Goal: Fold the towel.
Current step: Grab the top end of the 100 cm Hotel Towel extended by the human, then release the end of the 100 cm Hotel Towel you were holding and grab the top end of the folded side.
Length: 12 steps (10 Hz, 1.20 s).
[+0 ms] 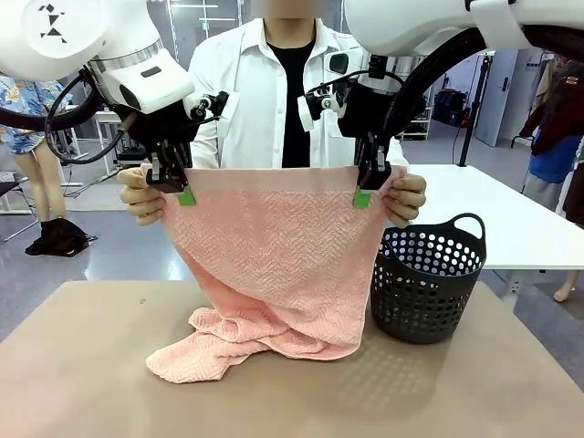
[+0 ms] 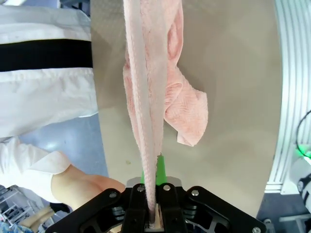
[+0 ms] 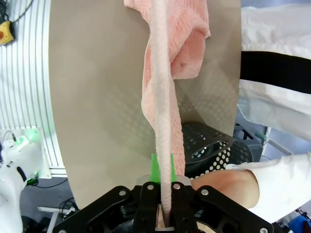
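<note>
The salmon-pink towel hangs by its top edge above the tan table, its lower end bunched on the tabletop. My left gripper is shut on the towel's top left corner, and my right gripper is shut on its top right corner. The person's hands also hold both corners, just outside my fingers. In the left wrist view the towel runs edge-on up from my left gripper. In the right wrist view the towel rises the same way from my right gripper.
A dark perforated plastic basket stands on the table just right of the hanging towel. The person in a white shirt stands at the far side. A white table lies behind on the right.
</note>
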Each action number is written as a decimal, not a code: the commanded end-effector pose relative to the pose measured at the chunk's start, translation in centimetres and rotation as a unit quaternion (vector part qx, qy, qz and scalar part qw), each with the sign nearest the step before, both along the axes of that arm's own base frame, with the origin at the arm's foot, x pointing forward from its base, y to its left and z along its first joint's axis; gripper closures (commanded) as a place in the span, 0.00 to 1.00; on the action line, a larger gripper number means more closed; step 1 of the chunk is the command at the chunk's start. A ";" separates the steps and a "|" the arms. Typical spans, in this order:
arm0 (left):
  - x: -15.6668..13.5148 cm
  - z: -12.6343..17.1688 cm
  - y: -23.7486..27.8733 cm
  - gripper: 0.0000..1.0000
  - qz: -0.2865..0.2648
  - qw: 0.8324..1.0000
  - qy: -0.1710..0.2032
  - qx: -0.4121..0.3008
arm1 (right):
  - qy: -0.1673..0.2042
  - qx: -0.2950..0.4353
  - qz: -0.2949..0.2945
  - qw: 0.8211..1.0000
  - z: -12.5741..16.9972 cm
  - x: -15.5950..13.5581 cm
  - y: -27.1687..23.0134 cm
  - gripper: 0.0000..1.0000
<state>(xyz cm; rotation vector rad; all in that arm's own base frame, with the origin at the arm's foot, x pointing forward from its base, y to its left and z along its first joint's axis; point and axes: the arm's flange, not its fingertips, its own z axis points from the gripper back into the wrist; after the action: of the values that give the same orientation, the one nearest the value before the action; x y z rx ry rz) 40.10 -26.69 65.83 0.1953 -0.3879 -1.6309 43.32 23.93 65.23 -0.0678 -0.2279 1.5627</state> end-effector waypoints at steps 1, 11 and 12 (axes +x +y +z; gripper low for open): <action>-0.1 0.0 -0.2 1.00 -0.003 1.000 -0.001 0.001 | -0.004 -0.003 0.002 1.000 0.2 -0.1 0.1 1.00; -0.1 0.0 -0.2 1.00 -0.003 1.000 -0.001 0.001 | -0.004 -0.003 0.002 1.000 0.2 -0.1 0.1 1.00; -0.1 0.0 -0.2 1.00 -0.003 1.000 -0.001 0.001 | -0.004 -0.003 0.002 1.000 0.2 -0.1 0.1 1.00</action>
<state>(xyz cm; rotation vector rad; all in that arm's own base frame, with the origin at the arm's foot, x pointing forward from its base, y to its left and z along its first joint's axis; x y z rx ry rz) 40.01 -26.85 65.81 0.1952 -0.3887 -1.6352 43.32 24.07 65.24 -0.0684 -0.2278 1.5662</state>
